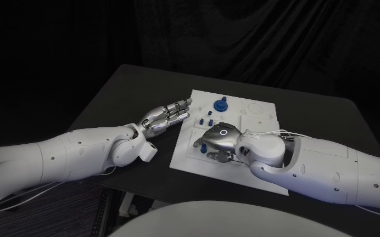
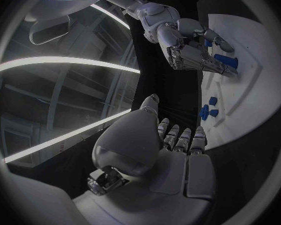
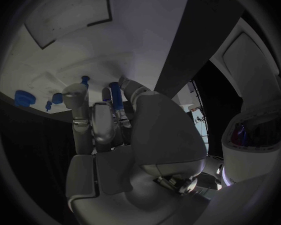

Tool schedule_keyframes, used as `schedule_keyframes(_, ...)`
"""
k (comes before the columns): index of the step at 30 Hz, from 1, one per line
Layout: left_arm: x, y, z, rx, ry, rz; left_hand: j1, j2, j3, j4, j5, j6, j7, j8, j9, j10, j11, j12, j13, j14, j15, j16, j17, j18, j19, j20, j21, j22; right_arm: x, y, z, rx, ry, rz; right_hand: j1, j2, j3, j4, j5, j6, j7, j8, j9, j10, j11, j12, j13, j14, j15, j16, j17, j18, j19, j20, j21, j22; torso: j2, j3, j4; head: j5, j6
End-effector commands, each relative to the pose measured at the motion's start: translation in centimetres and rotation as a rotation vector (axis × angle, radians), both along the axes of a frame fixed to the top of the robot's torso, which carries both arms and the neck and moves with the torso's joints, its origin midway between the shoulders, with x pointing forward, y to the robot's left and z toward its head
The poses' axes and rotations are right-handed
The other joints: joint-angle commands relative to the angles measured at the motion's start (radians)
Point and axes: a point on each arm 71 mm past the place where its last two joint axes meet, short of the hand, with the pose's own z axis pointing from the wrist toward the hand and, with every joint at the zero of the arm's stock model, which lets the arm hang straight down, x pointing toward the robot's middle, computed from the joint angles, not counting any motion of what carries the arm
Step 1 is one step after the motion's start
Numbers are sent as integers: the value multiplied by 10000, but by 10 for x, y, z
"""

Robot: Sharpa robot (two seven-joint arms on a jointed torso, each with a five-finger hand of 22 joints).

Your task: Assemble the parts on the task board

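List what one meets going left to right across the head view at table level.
Left arm → left hand → task board edge → right hand on the board → right arm.

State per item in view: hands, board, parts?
left hand: open, empty, fingers out, beside the task board's left edge
right hand: over the board's near part, fingers around a long blue part
task board: flat on the table
round blue part: standing on the board, untouched
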Motion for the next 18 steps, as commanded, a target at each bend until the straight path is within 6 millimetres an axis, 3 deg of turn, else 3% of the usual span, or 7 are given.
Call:
schedule_keyframes(1, -1, -2, 1, -245, -34, -44, -62, 54, -41, -8, -66, -51, 47, 29, 3, -15, -30, -31, -1, -3, 89, -67, -11, -16, 12, 75, 3, 6, -1, -3, 5, 624, -116, -149, 103, -127, -297, 44, -83, -1035, -158, -58, -410, -770, 121, 14, 90, -256, 44, -232, -323, 223, -301, 83, -610, 702, 2, 4, 0, 0, 1)
schedule_keyframes(4, -1, -1, 0, -236, -60, -2, -65, 53, -43, -7, -80, -50, 47, 30, 4, -18, -35, -34, -1, -3, 88, -67, -11, -6, 11, 88, 1, 5, -3, -11, 11, 1174, -103, -415, 188, -171, -569, 179, -120, -1574, -140, -96, -661, -1313, 213, 95, 156, -346, 180, -282, -409, 230, -383, 171, -807, 670, 3, 3, -10, 8, 1)
schedule_keyframes(8, -1, 1, 1, -158, -222, 215, -160, 25, -123, 102, -88, 26, 52, 50, 16, 20, -45, 34, 13, -3, -19, -67, -11, 24, -44, -13, -55, -47, 0, -28, 29, 2194, -68, -1033, 588, -352, -1068, 804, -144, -2172, -223, -111, -1016, -2265, 381, 436, 259, -493, 280, -327, -535, 286, -506, 322, -1167, 618, -2, 5, -20, -68, 1)
schedule_keyframes(10, -1, 2, 2, -121, -364, 369, -170, 5, -195, 210, -48, 98, 47, 56, 20, 100, -41, 133, 27, 25, 66, -48, 2, -234, -115, -172, -151, -145, 6, -39, 42, 2816, 7, -1424, 864, -735, -1463, 1802, -190, -2768, -238, -181, -1290, -3251, 504, 474, 155, -638, 384, -399, -683, 350, -649, 348, -1538, 554, -3, 9, -23, -131, 1)
schedule_keyframes(13, -1, 3, 3, -99, -583, 573, -210, -14, -270, 381, 28, 191, 96, 69, 30, 188, -152, 224, 44, -3, -109, -67, -11, -287, -115, -397, -151, -145, 15, -57, 61, 3620, -56, -1917, 1170, -842, -1588, 2267, -184, -3012, -193, -198, -1409, -3479, 542, 696, 151, -603, 418, -290, -570, 312, -608, 419, -1474, 590, 0, 13, -18, -277, 1)
schedule_keyframes(15, 0, 4, 4, -91, -767, 726, -213, -28, -312, 499, 31, 189, 68, 63, 28, 190, -189, 208, 41, -3, -226, -67, -11, -299, -115, -525, -151, -145, 22, -73, 74, 4121, -164, -2283, 1109, -903, -1695, 2305, -201, -3162, -5, -207, -1476, -3647, 586, 809, 141, -654, 508, -297, -619, 316, -666, 476, -1610, 571, 2, 19, -11, -371, 1)
schedule_keyframes(18, 0, 5, 6, -71, -1055, 963, -238, -65, -416, 776, 18, 159, 25, 54, 21, 152, -331, 137, 31, -3, -495, -67, -11, -249, -115, -735, -151, -145, 29, -99, 91, 4620, -193, -2877, 907, -601, -1564, 2277, -387, -2578, 287, -62, -1369, -3464, 535, 1291, 234, -626, 467, -182, -502, 312, -596, 486, -1423, 631, -10, 18, -13, -514, 1)
